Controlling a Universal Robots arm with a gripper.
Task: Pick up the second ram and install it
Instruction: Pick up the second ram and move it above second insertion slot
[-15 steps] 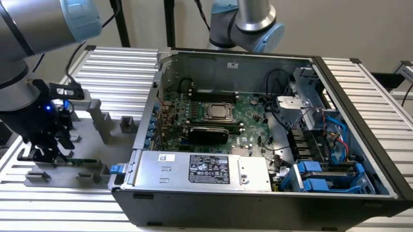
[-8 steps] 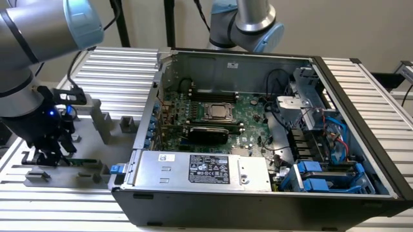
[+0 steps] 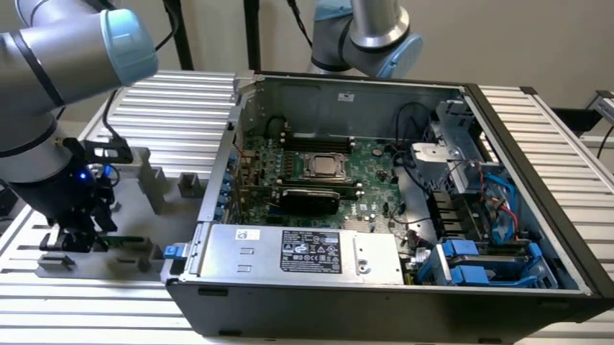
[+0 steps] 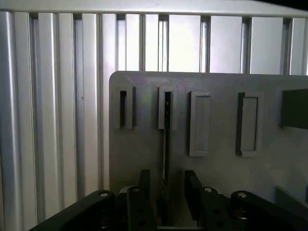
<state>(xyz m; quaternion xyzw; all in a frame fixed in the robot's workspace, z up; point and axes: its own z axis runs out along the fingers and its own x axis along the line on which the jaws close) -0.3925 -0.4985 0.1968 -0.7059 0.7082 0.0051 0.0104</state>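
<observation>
Green and thin, the second ram (image 3: 125, 241) stands on edge in the lower left of the exterior view. It is propped in grey holder blocks (image 3: 134, 256) on a grey plate (image 3: 158, 223) that lies on the ribbed aluminium counter (image 3: 182, 93), outside the open computer case (image 3: 384, 302). We see the arm's black tool (image 3: 85, 245) lowered over the end of the stick nearer the frame's left edge, so that only a short green stretch shows beside it. In the wrist view the ram (image 4: 166, 139) appears edge-on, as a narrow dark line running from a slotted holder block (image 4: 167, 108) into the space between the tool's two fingers (image 4: 144, 190). The tool stands wide, with one finger on each side of the stick. We see a gap between each finger and the board, so nothing is gripped. Two more grey blocks (image 4: 199, 122) sit on the same plate, just beside the slotted one. In the exterior view the case fills the centre and right of the frame. Its green motherboard (image 3: 374, 169) lies inside with long black slots (image 3: 317, 141) near the back wall, and a silver power supply (image 3: 298, 251) sits along the front. Blue drive carriers (image 3: 475, 262) are in the lower right corner. A second grey arm (image 3: 374, 36) rises at the top centre, behind the case.
</observation>
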